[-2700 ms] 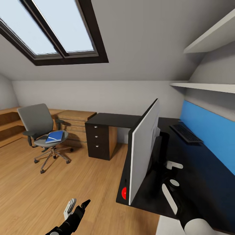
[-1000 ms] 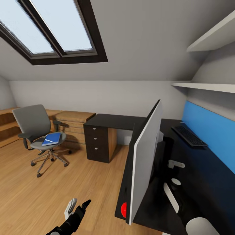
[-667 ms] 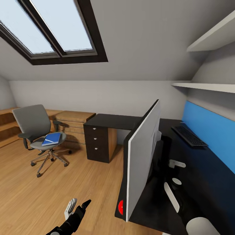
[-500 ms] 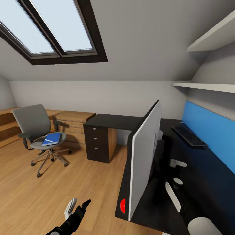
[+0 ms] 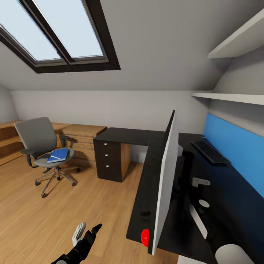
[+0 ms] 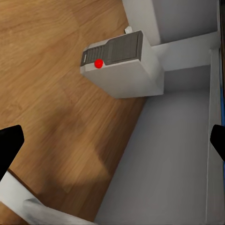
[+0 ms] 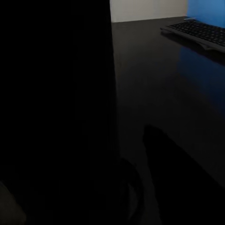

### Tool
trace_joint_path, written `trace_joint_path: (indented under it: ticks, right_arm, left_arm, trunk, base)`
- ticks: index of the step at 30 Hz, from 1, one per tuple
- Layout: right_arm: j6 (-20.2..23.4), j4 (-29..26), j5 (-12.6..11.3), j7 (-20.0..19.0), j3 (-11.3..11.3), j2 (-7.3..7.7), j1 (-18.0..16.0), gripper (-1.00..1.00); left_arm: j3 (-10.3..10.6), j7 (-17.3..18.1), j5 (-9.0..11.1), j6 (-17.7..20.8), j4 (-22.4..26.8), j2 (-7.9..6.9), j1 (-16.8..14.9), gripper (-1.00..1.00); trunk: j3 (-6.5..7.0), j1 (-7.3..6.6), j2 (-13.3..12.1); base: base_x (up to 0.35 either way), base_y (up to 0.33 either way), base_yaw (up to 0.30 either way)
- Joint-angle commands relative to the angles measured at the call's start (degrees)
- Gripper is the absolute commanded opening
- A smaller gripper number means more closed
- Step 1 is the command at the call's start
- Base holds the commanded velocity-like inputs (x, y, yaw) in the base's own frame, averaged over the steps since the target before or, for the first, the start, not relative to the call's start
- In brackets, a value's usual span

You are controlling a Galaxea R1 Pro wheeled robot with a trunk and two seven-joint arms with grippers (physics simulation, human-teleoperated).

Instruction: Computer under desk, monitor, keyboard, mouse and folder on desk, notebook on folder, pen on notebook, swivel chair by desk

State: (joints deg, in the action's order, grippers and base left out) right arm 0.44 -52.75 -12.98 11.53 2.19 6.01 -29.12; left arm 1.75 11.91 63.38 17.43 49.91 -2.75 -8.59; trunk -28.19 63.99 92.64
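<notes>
The monitor (image 5: 165,183) stands on the black desk (image 5: 227,179), turned almost edge-on to me, its pale side facing right. My right arm (image 5: 200,220) reaches in behind it, with the gripper hidden; the right wrist view is nearly black against the monitor (image 7: 56,112). The keyboard (image 5: 211,151) (image 7: 199,32) lies far back by the blue wall panel. A blue folder (image 5: 58,155) rests on the grey swivel chair (image 5: 42,145) at the left. My left gripper (image 5: 86,231) (image 6: 112,145) hangs open over the floor, above the grey computer (image 6: 122,63) with its red button.
A dark drawer unit (image 5: 109,159) holds up the desk's far wing. Wooden steps (image 5: 83,134) run along the back wall behind the chair. White shelves (image 5: 234,97) jut out above the desk. Wooden floor (image 5: 55,216) spreads between me and the chair.
The monitor has swung round with my right arm, from showing its broad pale side to nearly edge-on, its near end shifting right. Chair, folder and left gripper stay put.
</notes>
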Motion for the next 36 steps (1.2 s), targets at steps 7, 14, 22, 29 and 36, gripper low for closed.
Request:
trace_joint_path:
  ticks: [7, 14, 22, 29, 36]
  right_arm:
    - [0.10, 0.97, -1.29, 0.14, 1.57, -1.56, -0.76, -1.00]
    - [0.10, -0.89, -1.26, 0.14, 1.57, -1.59, -0.76, -1.00]
    - [0.10, -1.86, -1.26, 0.14, 1.57, -1.59, -0.76, -1.00]
    - [0.36, -1.97, -1.49, 0.42, 1.72, -1.53, -1.36, -1.00]
    - [1.84, -3.65, -1.22, 0.88, 1.76, -1.83, -1.38, -1.00]
  left_arm:
    - [-0.58, 0.64, -1.09, -0.21, 0.99, -1.54, 0.01, 1.00]
    - [-0.58, 0.64, -1.24, -0.21, 1.28, -1.54, 0.01, 1.00]
    - [-0.58, 0.64, -1.24, -0.21, 1.28, -1.54, 0.01, 1.00]
    - [-0.46, 0.49, -0.57, 0.27, 1.94, -1.93, -0.08, 1.00]
    - [-0.21, -1.77, 1.69, 0.62, 4.22, -3.60, 0.40, 1.00]
  trunk:
    - [-0.06, -0.01, 0.04]
    - [-0.06, -0.01, 0.04]
    - [-0.06, -0.01, 0.04]
    - [-0.06, -0.01, 0.04]
    - [-0.06, -0.01, 0.04]
  base:
    - [-0.004, -0.003, 0.000]
    - [0.000, 0.000, 0.000]
    - [0.000, 0.000, 0.000]
    - [0.000, 0.000, 0.000]
    - [-0.004, -0.012, 0.000]
